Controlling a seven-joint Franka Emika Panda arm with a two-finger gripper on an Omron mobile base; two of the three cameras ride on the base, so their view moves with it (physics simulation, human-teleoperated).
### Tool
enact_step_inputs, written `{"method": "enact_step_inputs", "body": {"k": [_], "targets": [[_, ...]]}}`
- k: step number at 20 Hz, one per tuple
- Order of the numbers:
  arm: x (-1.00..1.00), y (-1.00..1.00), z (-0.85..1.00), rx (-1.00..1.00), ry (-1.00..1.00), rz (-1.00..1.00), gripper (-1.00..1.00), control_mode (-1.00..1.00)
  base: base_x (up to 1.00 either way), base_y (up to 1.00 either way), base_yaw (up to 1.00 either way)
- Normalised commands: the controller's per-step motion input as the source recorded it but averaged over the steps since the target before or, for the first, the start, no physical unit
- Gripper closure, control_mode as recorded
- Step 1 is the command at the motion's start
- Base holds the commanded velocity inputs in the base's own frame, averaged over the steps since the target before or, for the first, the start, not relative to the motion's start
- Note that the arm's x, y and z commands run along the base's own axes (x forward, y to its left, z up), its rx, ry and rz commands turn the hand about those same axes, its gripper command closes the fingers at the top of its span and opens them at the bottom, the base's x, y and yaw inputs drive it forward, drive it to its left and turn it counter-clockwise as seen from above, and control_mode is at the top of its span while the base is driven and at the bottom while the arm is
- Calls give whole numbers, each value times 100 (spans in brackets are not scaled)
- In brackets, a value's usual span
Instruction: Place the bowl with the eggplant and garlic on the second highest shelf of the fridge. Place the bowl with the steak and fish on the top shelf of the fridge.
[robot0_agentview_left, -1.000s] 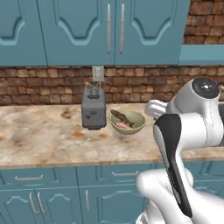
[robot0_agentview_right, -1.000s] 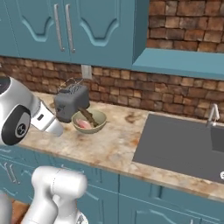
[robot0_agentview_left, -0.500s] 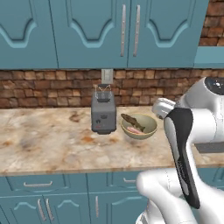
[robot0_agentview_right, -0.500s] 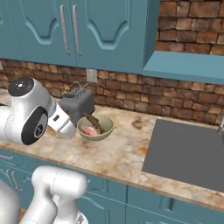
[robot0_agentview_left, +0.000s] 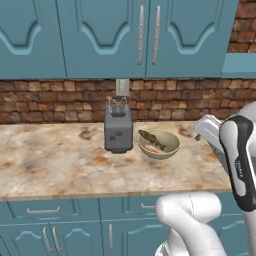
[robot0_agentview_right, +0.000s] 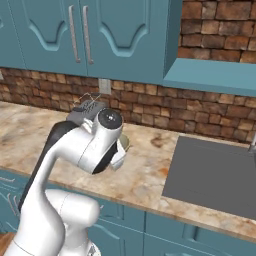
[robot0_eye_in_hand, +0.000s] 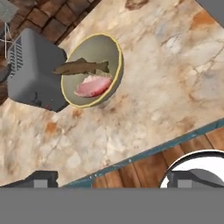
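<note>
The white arm rises from the base in front of the worktop (robot0_agentview_left: 50, 165), its elbow bent high and its forearm reaching over the front edge, to the right of the bowl (robot0_agentview_left: 159, 145) in the left base view. The end effector (robot0_eye_in_hand: 111, 178) hangs above that front edge and looks down at the bowl from a distance; its two dark finger tips stand wide apart, one at each lower corner of the hand view, with nothing between them and nothing touched.

The bowl, olive with a pale rim, sits on the marbled worktop, well apart from the end effector. In it lies the steak (robot0_eye_in_hand: 92, 85), pink, with the fish (robot0_eye_in_hand: 81, 67) laid across above it, its head end reaching past the rim toward the toaster (robot0_agentview_left: 118, 131). The grey toaster stands just beside the bowl, on its left in the left base view, close against the brick wall (robot0_agentview_left: 60, 100). A dark sink (robot0_agentview_right: 212, 172) is set into the worktop, well to the bowl's right. Teal cabinets (robot0_agentview_left: 100, 35) hang above the bowl.
</note>
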Motion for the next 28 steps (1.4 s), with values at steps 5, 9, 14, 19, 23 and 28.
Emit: {"method": "enact_step_inputs", "body": {"k": [5, 9, 14, 19, 23, 28], "targets": [[83, 2, -38, 0, 11, -2, -100, -100, 0, 0, 0], [81, 0, -69, 0, 15, 0, -100, -100, 0, 0, 0], [70, 0, -65, 0, 11, 0, -100, -100, 0, 0, 0], [66, 0, -49, 0, 2, 0, -100, -100, 0, 0, 0], [62, 0, -46, 0, 1, 0, -100, -100, 0, 0, 0], [20, 0, -56, -2, 4, -2, -100, -100, 0, 0, 0]]}}
